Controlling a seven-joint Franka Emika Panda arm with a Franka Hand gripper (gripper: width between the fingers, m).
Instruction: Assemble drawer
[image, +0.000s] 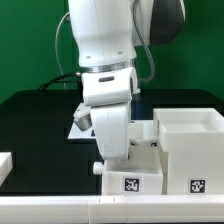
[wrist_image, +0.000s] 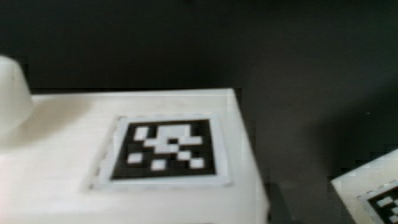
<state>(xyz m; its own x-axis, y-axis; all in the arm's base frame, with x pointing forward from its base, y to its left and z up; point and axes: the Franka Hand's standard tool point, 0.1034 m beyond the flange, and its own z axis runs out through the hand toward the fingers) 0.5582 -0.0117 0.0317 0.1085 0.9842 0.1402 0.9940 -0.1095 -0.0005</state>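
Note:
The large white housing (image: 190, 140) stands at the exterior view's right, open side up, with a tag on its front. A smaller white tray (image: 140, 172) with a tag on its front sits against the housing's left side. My gripper (image: 113, 158) is lowered straight onto this tray's left part, and its fingertips are hidden by the hand and the tray. The wrist view shows a flat white face of a drawer part with a black-and-white tag (wrist_image: 169, 150) close below the camera. No fingers show there.
A white part (image: 5, 165) lies at the exterior view's left edge. The marker board (image: 78, 122) lies behind the arm on the black table. A white rail (image: 100, 212) runs along the front. Another tag corner (wrist_image: 370, 192) shows in the wrist view.

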